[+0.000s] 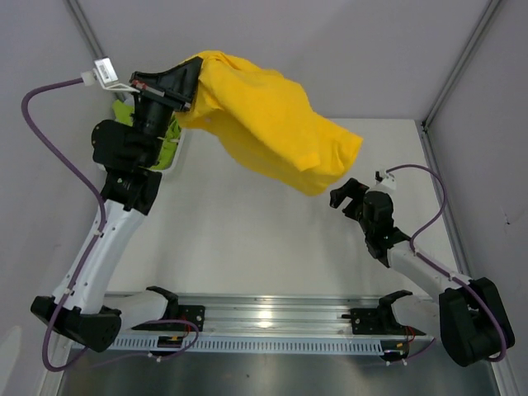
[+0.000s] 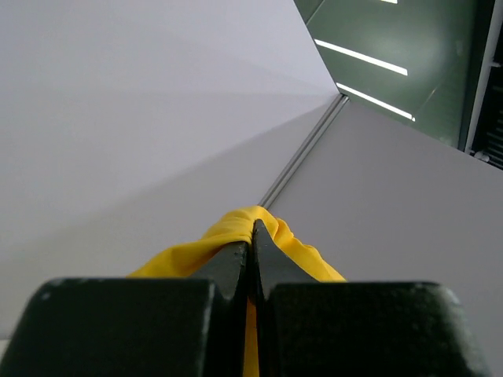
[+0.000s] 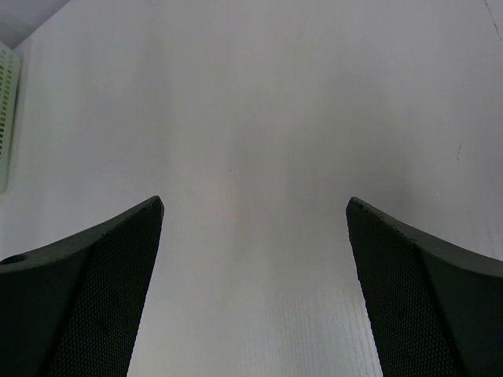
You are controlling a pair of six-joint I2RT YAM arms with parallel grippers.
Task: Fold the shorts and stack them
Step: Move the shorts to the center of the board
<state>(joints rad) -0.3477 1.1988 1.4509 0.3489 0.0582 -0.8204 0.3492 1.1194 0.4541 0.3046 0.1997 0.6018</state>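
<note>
Nearest the rail, the right gripper (image 1: pixel 346 192) sits low over the table (image 1: pixel 247 247), jaws spread wide and empty, its forearm angled in toward centre.

Just beyond and above it, the yellow shorts (image 1: pixel 272 124) hang bunched in the air, clear of the table, their lower corner drooping close to that gripper.

Hazard noted: they are held by a single pinch. The cloth could slip, or land crumpled if lowered before a second corner is taken.

Farther back, the left gripper (image 1: pixel 188 84) is raised high and clenched on the yellow fabric.

Farthest back, the lime green shorts (image 1: pixel 169 139) appear to lie in the basket (image 1: pixel 176 157), mostly hidden by the left arm.
</note>
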